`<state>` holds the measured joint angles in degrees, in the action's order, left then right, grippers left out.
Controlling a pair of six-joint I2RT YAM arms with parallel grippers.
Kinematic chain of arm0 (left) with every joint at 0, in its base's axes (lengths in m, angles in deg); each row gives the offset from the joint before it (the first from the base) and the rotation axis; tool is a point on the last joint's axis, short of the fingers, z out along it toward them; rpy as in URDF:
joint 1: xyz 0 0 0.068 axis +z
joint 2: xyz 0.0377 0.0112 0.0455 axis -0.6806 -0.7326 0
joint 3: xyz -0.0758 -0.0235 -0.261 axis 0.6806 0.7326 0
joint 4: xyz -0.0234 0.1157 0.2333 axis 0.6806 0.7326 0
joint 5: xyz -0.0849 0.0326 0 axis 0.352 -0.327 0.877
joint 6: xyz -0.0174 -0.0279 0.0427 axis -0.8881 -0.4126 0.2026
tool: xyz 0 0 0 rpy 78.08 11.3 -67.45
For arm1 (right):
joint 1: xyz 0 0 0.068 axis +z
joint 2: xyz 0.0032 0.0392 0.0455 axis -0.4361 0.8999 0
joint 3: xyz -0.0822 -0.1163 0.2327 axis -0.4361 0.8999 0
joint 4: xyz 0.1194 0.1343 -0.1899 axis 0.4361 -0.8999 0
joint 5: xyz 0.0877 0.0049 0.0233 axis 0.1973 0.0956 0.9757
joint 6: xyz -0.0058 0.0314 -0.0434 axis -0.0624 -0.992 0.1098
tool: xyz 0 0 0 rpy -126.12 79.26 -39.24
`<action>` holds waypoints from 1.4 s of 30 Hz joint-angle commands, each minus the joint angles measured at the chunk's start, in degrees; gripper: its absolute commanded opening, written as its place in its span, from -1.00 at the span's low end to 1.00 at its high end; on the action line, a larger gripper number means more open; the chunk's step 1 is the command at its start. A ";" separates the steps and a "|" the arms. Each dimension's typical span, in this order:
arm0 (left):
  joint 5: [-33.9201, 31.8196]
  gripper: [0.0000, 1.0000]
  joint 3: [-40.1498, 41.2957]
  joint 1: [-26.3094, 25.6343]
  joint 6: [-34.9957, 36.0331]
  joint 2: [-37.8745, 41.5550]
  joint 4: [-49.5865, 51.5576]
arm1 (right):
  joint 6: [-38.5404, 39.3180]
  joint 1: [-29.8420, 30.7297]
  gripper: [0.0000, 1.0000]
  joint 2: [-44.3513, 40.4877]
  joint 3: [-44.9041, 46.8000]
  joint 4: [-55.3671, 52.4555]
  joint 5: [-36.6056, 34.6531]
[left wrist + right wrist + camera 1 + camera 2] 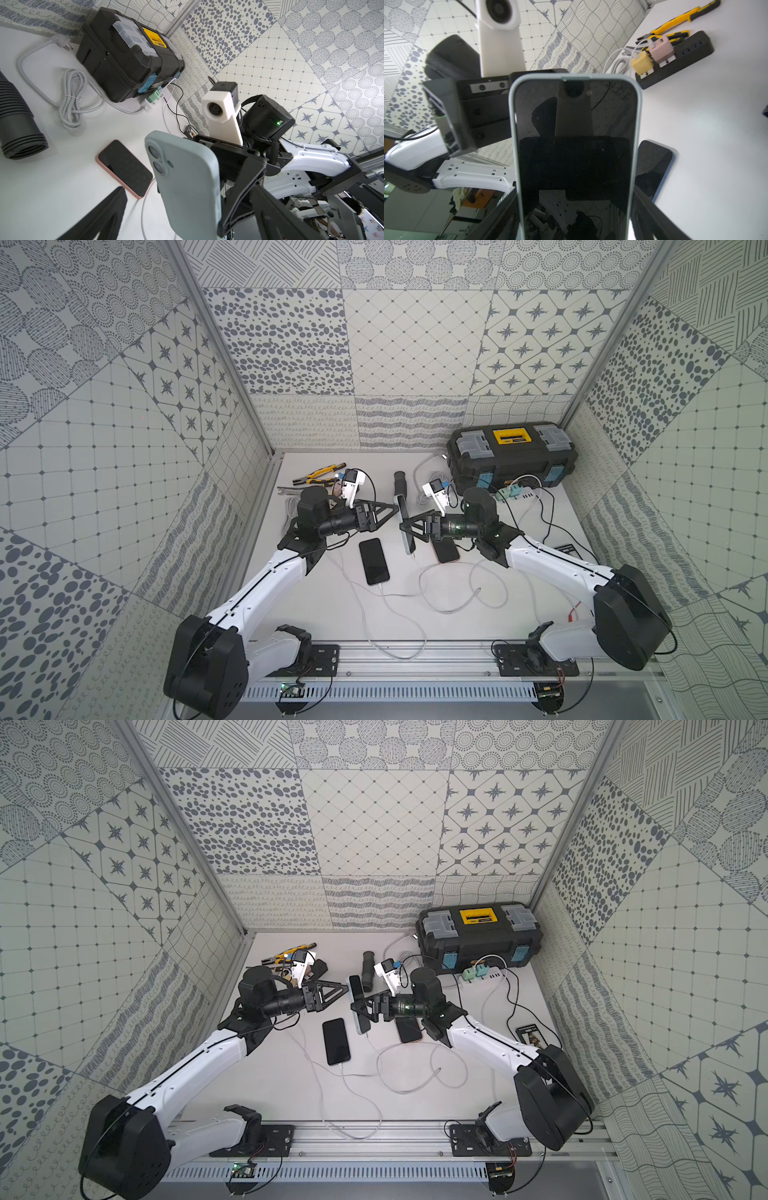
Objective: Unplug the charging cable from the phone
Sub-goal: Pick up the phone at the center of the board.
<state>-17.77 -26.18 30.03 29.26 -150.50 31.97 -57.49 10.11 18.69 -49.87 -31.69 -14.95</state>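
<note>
A white desk [316,605] is boxed in by patterned walls at the back and on both sides, with a metal rail [415,657] along its near edge. Above the middle, the right fingers [654,214] pinch a pale green phone [575,145] by its long edges. They hold it off the desk on edge, with its dark screen facing the right wrist camera. The white charging cable [457,593] is plugged into the phone's near end and drops to the desk in loose loops. The left fingers [116,199] are spread wide at the phone's far end (whether they touch it cannot be told). The barest stretch of desk lies near the rail, though cables cross it. A black phone [374,561] lies flat just beside the lifted one, with its own cable attached. A pink-cased phone [124,168] lies partly under the right arm. Farther back are a ribbed black hose [401,485] and yellow-handled pliers [320,472]. A black toolbox [513,456] fills the back right corner, with a white power strip [519,491] just in front of it.
</note>
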 commanded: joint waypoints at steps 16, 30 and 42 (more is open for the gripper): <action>15.61 0.95 2.37 0.02 -23.63 -8.12 -39.53 | -5.56 -0.11 0.11 0.41 -2.84 13.44 12.54; 16.85 0.84 2.09 -1.00 -26.42 -10.81 -43.61 | -4.59 0.16 0.11 0.85 -3.35 12.07 11.76; 16.73 0.10 2.09 -1.29 -26.11 -10.98 -43.34 | -4.00 0.20 0.15 0.53 -2.90 11.09 10.90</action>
<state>-3.24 -23.86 29.26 4.17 -161.45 -6.28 -62.54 10.11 19.50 -50.94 -23.56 -3.58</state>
